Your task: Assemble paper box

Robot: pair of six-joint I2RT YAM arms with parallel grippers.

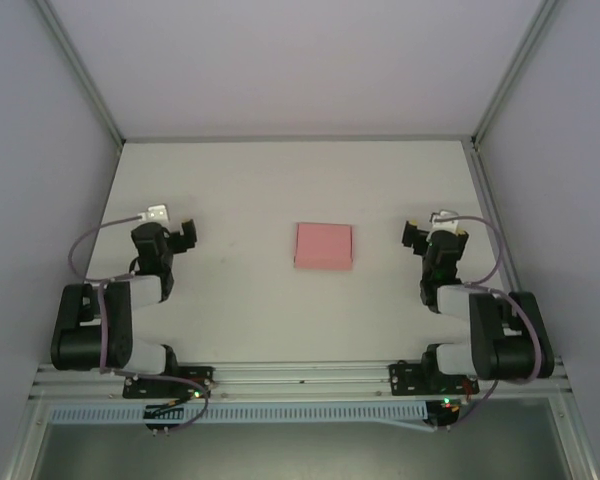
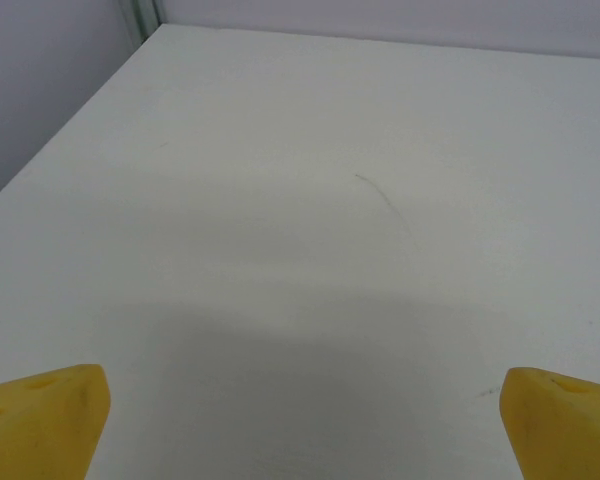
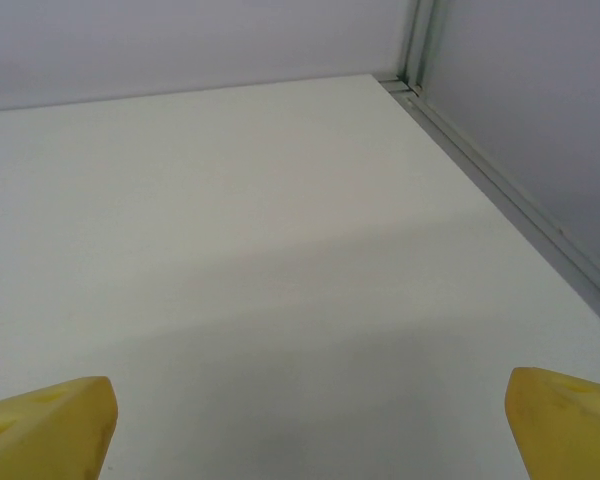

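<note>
Pink paper box (image 1: pixel 324 246) lies flat, centre of the tabletop (image 1: pixel 240 180). Jaws of left arm (image 1: pixel 148 268) and right arm (image 1: pixel 443 272) stand wide apart, empty.

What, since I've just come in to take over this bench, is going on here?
Nothing is being handled yet. The paper box lies flat in the middle of the table. The left gripper and the right gripper sit on either side, apart from it, jaws open and empty.

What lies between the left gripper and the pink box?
Bare white table, in the top view, separates the left gripper from the flat pink card box.
</note>
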